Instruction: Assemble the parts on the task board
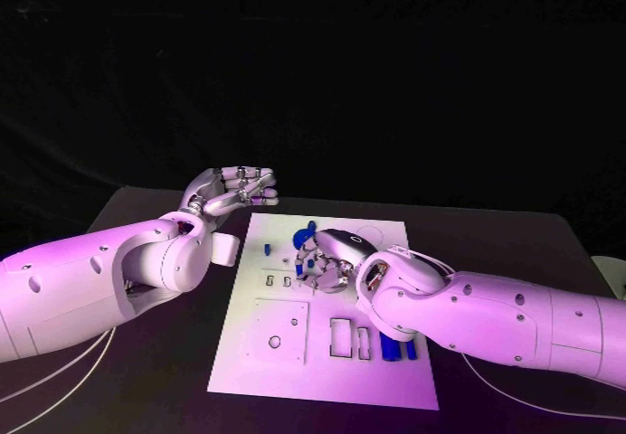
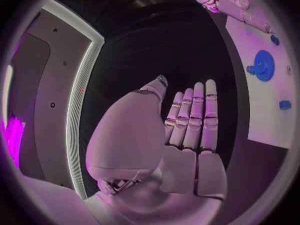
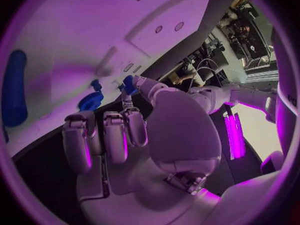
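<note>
Right hand point(image 1: 322, 262) pinches blue part point(image 3: 129, 84) over task board point(image 1: 295, 366); left hand point(image 1: 232, 191) empty, fingers apart.

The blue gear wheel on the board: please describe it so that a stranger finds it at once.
Find the white task board in the middle of the black table. On its far half, beside the right hand, which pinches a small blue part, lies the blue gear wheel. It alone is round, flat and toothed.
</note>
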`<state>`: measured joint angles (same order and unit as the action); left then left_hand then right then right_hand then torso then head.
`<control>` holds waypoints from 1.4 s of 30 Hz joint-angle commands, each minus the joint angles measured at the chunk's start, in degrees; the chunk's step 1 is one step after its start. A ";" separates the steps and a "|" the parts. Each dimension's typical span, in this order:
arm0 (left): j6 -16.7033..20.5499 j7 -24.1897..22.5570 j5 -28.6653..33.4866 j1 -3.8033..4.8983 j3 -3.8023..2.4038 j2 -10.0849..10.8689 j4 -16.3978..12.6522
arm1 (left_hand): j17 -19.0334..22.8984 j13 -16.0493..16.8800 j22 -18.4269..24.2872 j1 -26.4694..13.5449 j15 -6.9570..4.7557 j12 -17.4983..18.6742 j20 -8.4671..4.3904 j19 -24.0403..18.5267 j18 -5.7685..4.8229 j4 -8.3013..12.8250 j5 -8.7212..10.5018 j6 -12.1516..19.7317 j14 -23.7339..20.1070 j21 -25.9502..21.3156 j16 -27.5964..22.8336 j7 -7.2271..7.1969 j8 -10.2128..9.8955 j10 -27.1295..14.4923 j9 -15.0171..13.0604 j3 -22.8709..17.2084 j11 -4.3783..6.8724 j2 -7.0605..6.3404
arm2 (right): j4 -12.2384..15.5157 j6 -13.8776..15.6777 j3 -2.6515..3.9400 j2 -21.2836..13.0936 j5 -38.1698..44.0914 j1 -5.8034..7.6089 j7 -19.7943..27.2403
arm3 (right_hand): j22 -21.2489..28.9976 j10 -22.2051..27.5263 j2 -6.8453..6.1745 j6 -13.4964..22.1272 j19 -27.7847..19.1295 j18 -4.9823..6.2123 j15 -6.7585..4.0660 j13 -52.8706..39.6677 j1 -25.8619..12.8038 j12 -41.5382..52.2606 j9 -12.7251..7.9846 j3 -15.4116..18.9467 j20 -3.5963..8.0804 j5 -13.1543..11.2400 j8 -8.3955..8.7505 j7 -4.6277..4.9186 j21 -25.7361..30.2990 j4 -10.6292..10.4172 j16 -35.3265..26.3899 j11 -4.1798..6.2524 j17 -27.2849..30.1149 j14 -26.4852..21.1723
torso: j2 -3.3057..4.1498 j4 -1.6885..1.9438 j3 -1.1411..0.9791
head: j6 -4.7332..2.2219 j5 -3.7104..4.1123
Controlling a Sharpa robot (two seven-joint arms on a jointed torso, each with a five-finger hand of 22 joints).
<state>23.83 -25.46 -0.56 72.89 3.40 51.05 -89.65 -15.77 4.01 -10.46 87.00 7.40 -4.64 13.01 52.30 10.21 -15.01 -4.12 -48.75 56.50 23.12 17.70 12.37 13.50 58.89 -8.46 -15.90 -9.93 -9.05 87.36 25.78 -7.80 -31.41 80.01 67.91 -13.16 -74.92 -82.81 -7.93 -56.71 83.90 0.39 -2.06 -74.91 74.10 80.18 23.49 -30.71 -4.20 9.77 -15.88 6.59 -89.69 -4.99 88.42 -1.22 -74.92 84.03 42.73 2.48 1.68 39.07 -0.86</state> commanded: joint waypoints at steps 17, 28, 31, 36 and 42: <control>-0.51 -0.01 -0.21 0.06 -0.04 -0.02 -0.19 | -0.08 -0.05 0.03 0.00 -0.02 0.24 -0.01 -0.25 0.06 0.21 0.32 -0.22 -0.36 0.17 -0.21 0.45 0.24 -0.03 -0.02 -0.18 -0.06 0.10 | -1.98 -1.36 -0.18 1.96 6.47 -1.60 -2.59 | -15.06 -0.20 -0.18 -0.57 6.09 -0.38 -0.53 -5.35 -1.30 0.01 2.63 0.27 0.46 0.27 -3.40 -1.01 -0.29 -0.43 0.05 0.10 -9.67 4.85 | -0.04 0.01 -0.04 | 0.60 -0.33; -0.49 0.08 -0.21 0.06 -0.04 0.11 -0.17 | -0.11 -0.05 0.02 0.01 -0.03 0.26 -0.01 -0.27 0.07 0.22 0.33 -0.22 -0.36 0.20 -0.21 0.45 0.24 -0.02 -0.02 -0.20 -0.05 0.11 | -2.72 -1.37 -0.21 2.09 6.31 -2.05 -2.69 | -15.02 -0.19 -0.28 -0.53 6.05 -0.37 -0.53 -5.33 -1.40 -0.01 2.64 0.30 0.46 0.28 -3.41 -1.01 -0.24 -0.44 0.05 0.10 -9.65 4.84 | -0.06 0.02 0.02 | 0.85 -0.50; -0.48 0.09 -0.21 0.06 -0.04 0.14 -0.15 | -0.11 -0.05 0.02 0.01 -0.03 0.26 -0.01 -0.27 0.07 0.22 0.33 -0.22 -0.36 0.20 -0.21 0.45 0.24 -0.02 -0.02 -0.20 -0.05 0.11 | -2.80 -1.54 -0.21 2.12 6.14 -2.07 -2.64 | -14.95 -0.15 -0.38 -0.48 5.99 -0.34 -0.52 -5.29 -1.53 -0.07 2.64 0.34 0.46 0.30 -3.42 -0.99 -0.17 -0.47 0.01 0.09 -9.55 4.82 | -0.04 -0.08 -0.06 | 0.89 -0.63; -0.52 0.13 -0.22 0.06 -0.04 0.11 -0.12 | -0.11 -0.05 0.02 0.01 -0.03 0.26 -0.01 -0.27 0.07 0.22 0.33 -0.22 -0.36 0.20 -0.21 0.45 0.24 -0.02 -0.02 -0.20 -0.05 0.11 | -2.93 -1.88 -0.22 2.31 6.01 -2.09 -2.59 | -14.94 -0.11 -0.47 -0.43 5.98 -0.34 -0.52 -5.24 -1.63 -0.12 2.65 0.37 0.47 0.32 -3.43 -0.98 -0.16 -0.49 0.01 0.08 -9.54 4.82 | -0.03 -0.05 -0.07 | 0.82 -0.55; -0.54 0.17 -0.22 0.06 -0.04 0.09 -0.09 | -0.11 -0.05 0.02 0.01 -0.03 0.26 -0.01 -0.27 0.07 0.22 0.33 -0.22 -0.36 0.20 -0.21 0.45 0.24 -0.02 -0.02 -0.20 -0.05 0.11 | -3.11 -2.33 -0.22 2.42 5.99 -2.10 -2.90 | -14.78 0.46 -1.09 -0.02 5.84 -0.28 -0.46 -4.56 -2.25 -0.87 2.61 0.58 0.44 0.26 -3.36 -0.83 0.02 -0.63 -0.07 -0.03 -9.32 4.77 | -0.07 -0.05 -0.06 | 0.83 -0.51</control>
<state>23.84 -25.07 -0.58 72.89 3.40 51.21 -89.66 -15.82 4.01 -10.46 87.00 7.40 -4.64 13.01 52.31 10.22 -15.01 -4.12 -48.75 56.50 23.12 17.70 12.37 13.50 58.89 -8.46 -15.90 -9.93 -9.05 84.45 25.32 -7.83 -29.00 85.54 66.08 -15.18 -74.94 -82.81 -9.07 -56.37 83.90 0.39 -2.06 -74.90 72.22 79.51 24.99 -30.27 -4.21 9.71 -17.03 6.23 -89.69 -5.39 88.42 -1.23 -74.91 84.03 42.68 2.43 1.62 39.89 -1.39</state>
